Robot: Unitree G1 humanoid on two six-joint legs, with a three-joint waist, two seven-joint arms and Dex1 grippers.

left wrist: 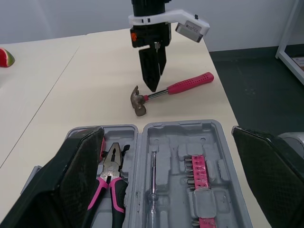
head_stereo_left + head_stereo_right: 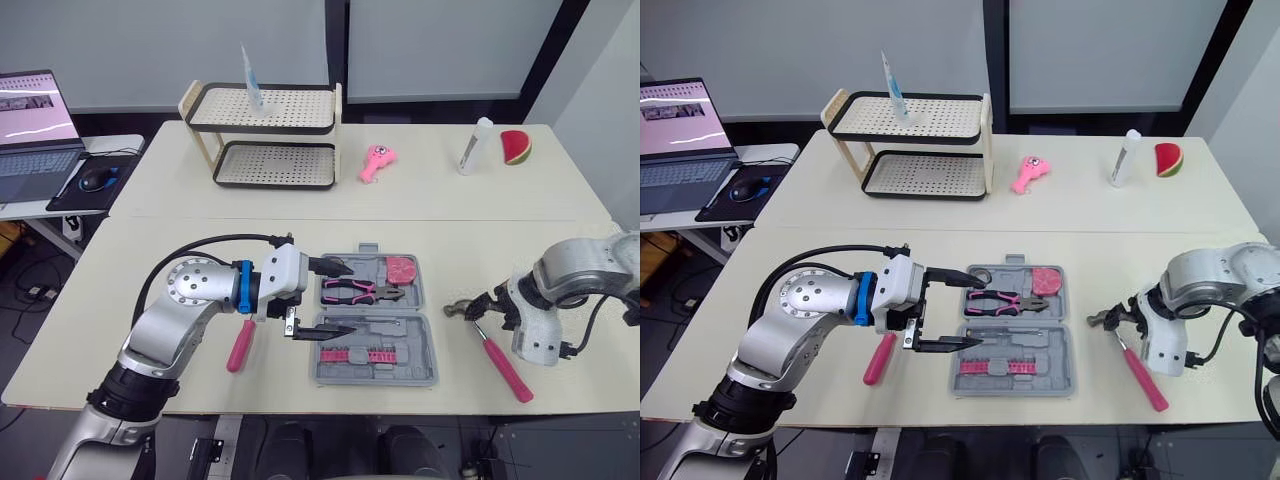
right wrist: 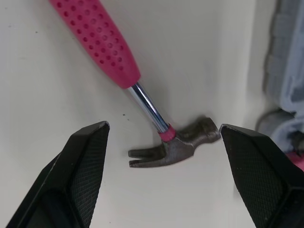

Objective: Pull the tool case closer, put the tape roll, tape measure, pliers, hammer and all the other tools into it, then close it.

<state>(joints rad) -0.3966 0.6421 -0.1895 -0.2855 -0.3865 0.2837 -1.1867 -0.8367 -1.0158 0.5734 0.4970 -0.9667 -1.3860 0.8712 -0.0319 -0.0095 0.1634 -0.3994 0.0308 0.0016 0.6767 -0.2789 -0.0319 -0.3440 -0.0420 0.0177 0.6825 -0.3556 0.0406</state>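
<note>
Well, the hammer lies flat on the table just to the right of the open tool case, its head toward the case, and my right gripper hangs over that head with its fingers spread wide and holding nothing. My left gripper is also spread and empty, at the case's left edge. I judge the hammer rigid and head-heavy with a slick chrome neck, so I'd grip the dimpled pink handle close to the head to keep it from tipping.
</note>
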